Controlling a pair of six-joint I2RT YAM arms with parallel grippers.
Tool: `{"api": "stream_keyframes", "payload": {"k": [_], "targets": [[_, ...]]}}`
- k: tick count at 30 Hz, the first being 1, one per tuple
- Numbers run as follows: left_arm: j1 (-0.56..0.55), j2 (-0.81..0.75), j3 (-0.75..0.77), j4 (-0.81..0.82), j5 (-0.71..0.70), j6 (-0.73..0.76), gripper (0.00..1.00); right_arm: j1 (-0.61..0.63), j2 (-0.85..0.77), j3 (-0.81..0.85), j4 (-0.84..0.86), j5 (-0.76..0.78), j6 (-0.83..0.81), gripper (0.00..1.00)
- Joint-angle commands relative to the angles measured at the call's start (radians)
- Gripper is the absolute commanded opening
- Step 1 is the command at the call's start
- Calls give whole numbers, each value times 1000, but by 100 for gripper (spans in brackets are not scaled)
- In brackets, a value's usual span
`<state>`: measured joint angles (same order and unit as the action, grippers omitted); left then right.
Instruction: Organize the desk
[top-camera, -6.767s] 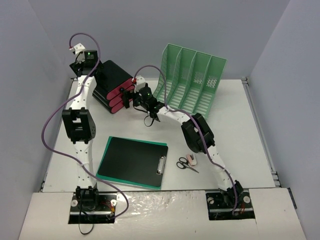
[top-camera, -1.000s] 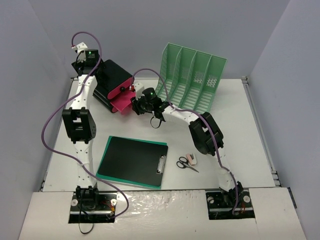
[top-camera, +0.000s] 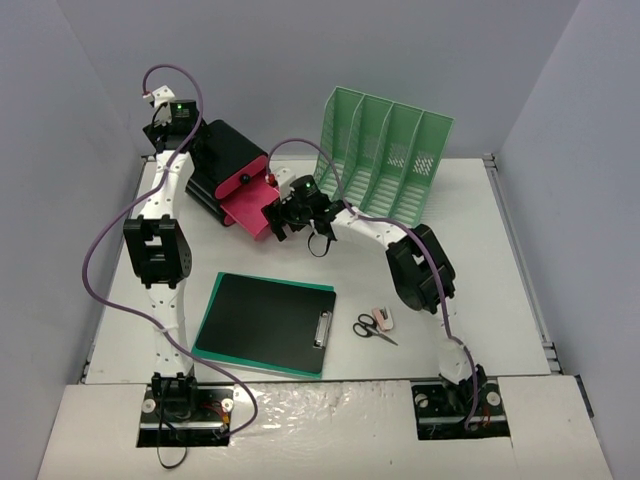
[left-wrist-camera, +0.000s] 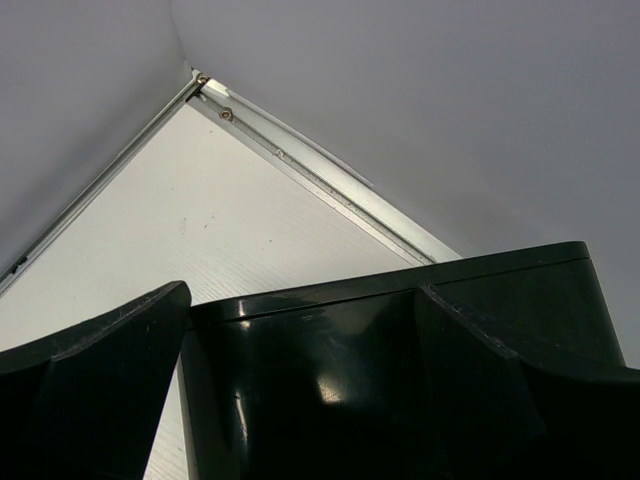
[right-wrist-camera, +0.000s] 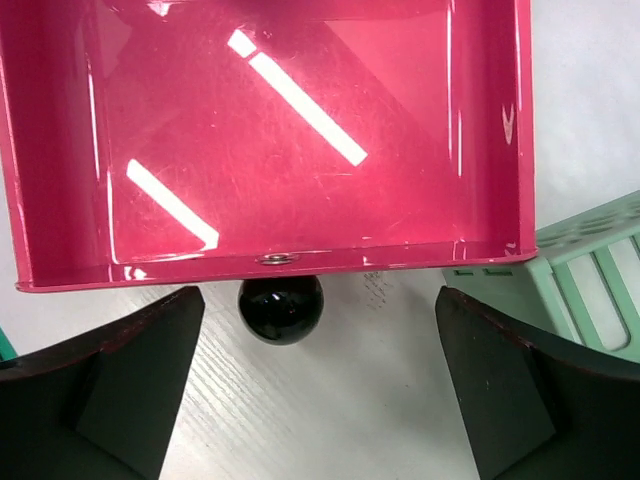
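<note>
**A:** Where's the desk, and how does it lie?

**B:** The desk (top-camera: 500, 280) is in the middle of the overhead view. Its long side runs left to right, and both arms stand at the near edge.

**A:** What's on it?

**B:** 1 black cabinet (top-camera: 225, 150) sits at the far left corner, with 1 pink drawer (top-camera: 250, 208) standing out toward the middle. 1 green file rack (top-camera: 385, 155) is at the far edge and 1 clipboard (top-camera: 265, 320) lies toward the near left corner. 1 pair of scissors (top-camera: 372, 328) lies just beside 1 small pink thing (top-camera: 383, 319).

**A:** And the grippers?

**B:** Only the right wrist view shows the drawer's 1 black knob (right-wrist-camera: 280, 308). The right gripper (right-wrist-camera: 318, 300) has its fingers wide apart on either side of it, not touching. The left gripper (left-wrist-camera: 302, 300) is spread wide at the cabinet's top, with the desk's far left corner behind it.
</note>
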<state>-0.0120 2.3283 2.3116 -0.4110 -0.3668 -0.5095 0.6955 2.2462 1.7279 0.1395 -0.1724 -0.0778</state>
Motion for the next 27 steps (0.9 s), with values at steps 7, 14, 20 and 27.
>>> {"api": "stream_keyframes", "payload": {"k": [7,14,20,27], "targets": [[7,39,-71,-247,52,30,90,-4,-235,49,-89,109,40,100],[7,36,-72,-249,50,24,90,-5,-311,93,-442,273,160,98],[7,33,-81,-254,50,0,90,-5,-421,-39,-666,367,343,95],[7,13,-96,-241,53,-14,90,-1,-614,-348,-686,464,488,93]]}}
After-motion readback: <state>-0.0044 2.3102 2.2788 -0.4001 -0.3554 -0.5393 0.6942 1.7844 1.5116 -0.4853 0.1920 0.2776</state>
